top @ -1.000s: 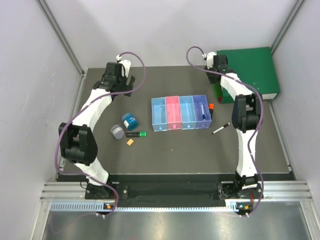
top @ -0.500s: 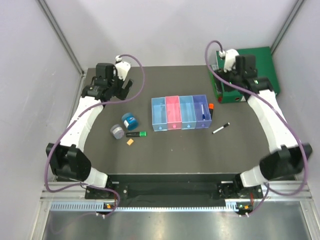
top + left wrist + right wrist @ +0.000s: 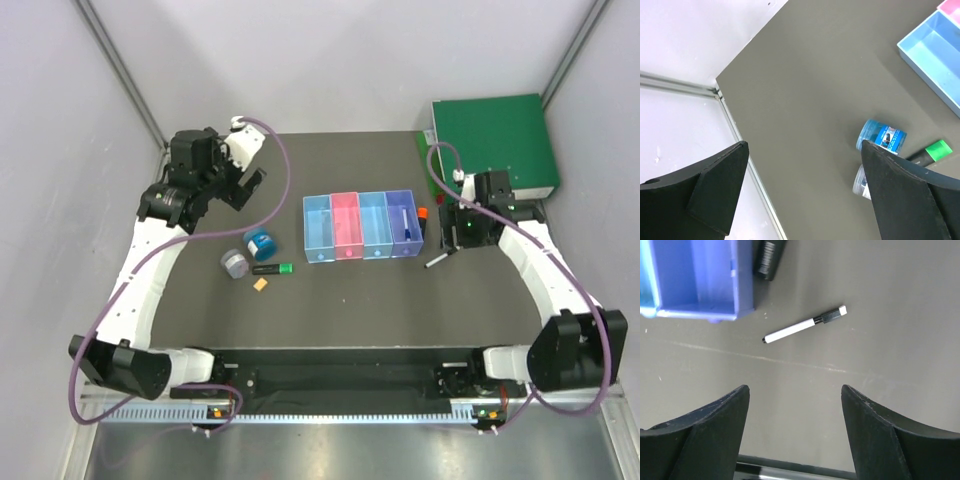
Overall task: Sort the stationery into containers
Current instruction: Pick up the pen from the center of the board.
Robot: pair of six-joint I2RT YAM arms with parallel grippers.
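Presently, pens: black-capped pen (image 3: 804,325) lies loose on the table (image 3: 360,320), right of the bins (image 3: 346,225); blue-capped pen (image 3: 403,222) sits in the purple end bin.
Room: bare table surrounds the loose pen; orange-capped highlighter (image 3: 769,257) lies just beside the purple bin.
Right gripper (image 3: 794,390): hovers near the loose pen, pointing down, jaws spread, empty.
Left gripper (image 3: 804,145): raised near the far-left table edge, jaws spread wide, empty.
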